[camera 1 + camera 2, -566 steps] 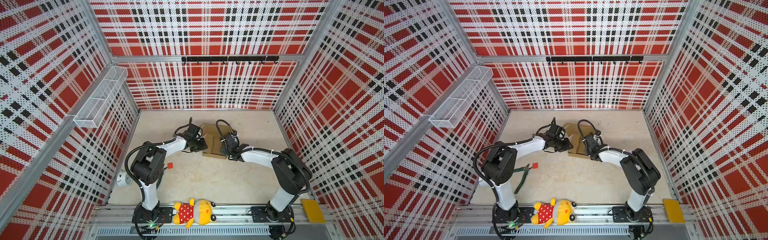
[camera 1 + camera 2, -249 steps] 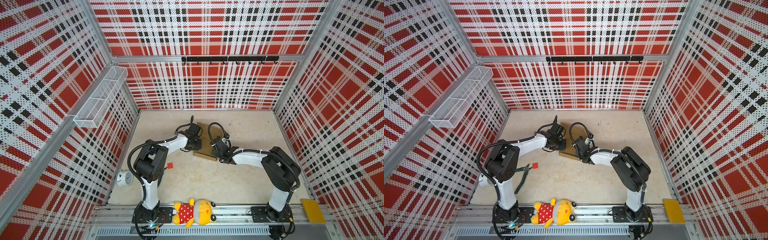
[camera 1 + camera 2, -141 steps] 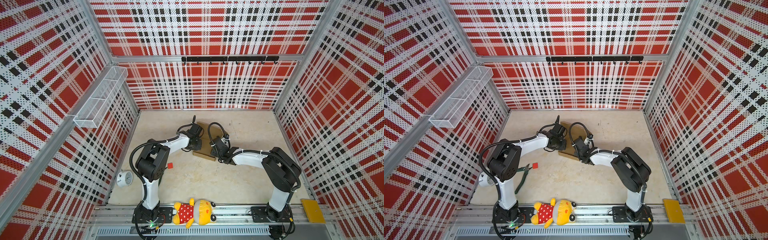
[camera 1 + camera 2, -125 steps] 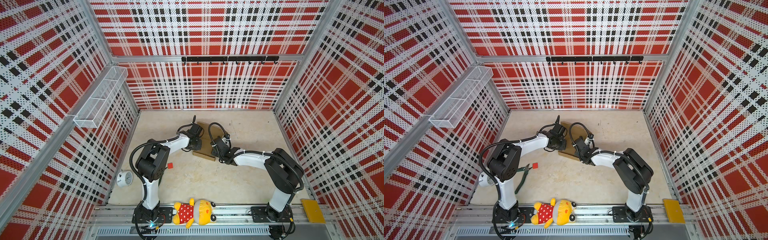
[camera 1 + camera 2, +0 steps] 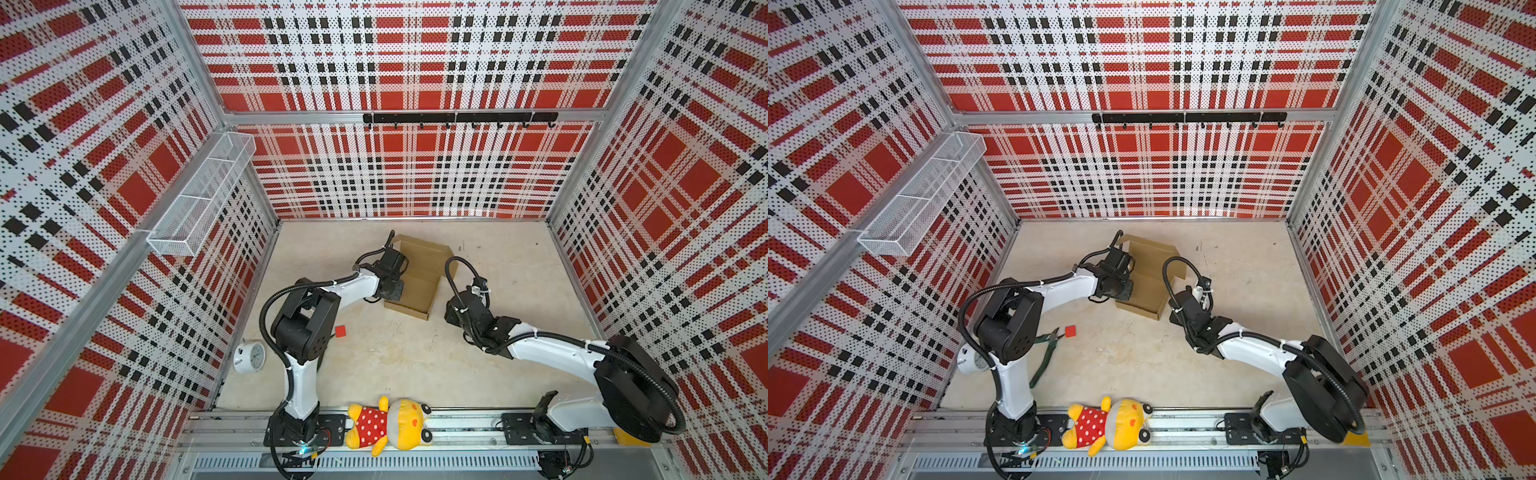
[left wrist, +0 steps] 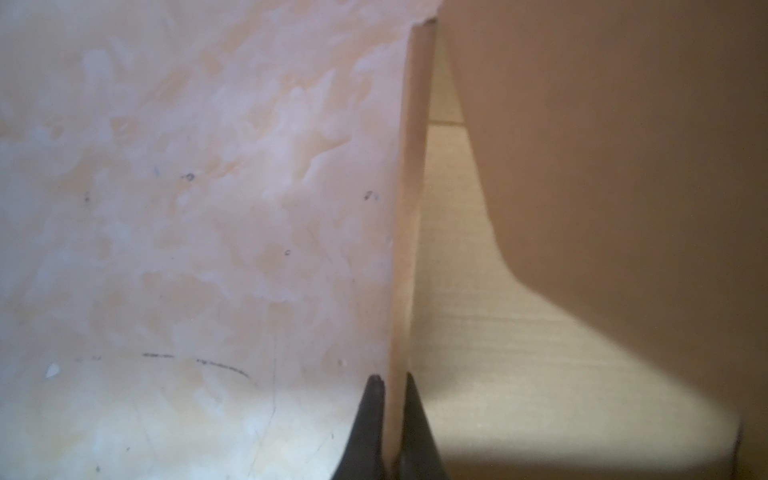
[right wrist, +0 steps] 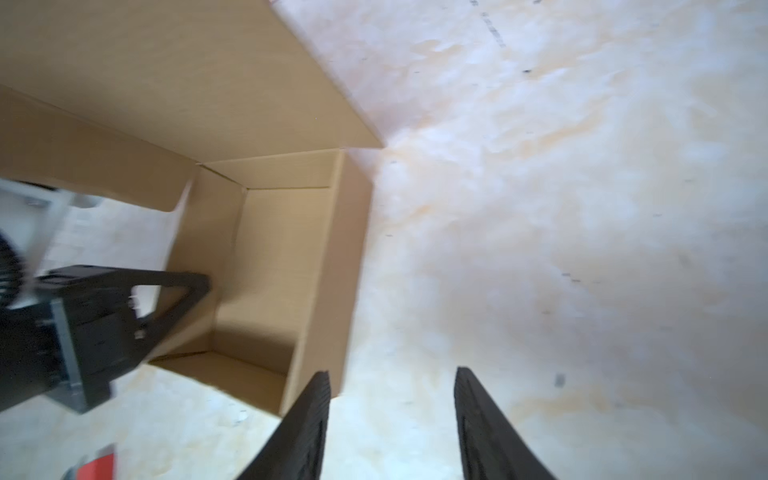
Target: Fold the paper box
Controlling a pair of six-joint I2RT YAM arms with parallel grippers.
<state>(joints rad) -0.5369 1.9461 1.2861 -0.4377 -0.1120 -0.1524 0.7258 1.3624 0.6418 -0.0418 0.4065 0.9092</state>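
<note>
Paper box [image 5: 417,289] sits mid-frame on desk [image 5: 395,353] in a top view, long axis up-frame, lid flap at upper end; left gripper [image 6: 392,386] is pinched tight on its left wall, right gripper [image 7: 391,372] is partly open, empty, just right of its right wall.

I count one paper box [image 5: 417,286] at mid-frame in both top views, and two robot arms: the left arm [image 5: 353,286] and the right arm [image 5: 552,351]. One plush toy [image 5: 388,424] lies at the bottom centre. At the lower left there is one alarm clock [image 5: 249,356], one small red block [image 5: 340,331] and one pair of green-handled pliers [image 5: 1047,353]. The walls carry one wire basket [image 5: 199,199] of three compartments at the upper left and one black hook rail [image 5: 457,118] at top centre, and one yellow plate [image 5: 1358,440] peeks out at the lower right.
</note>
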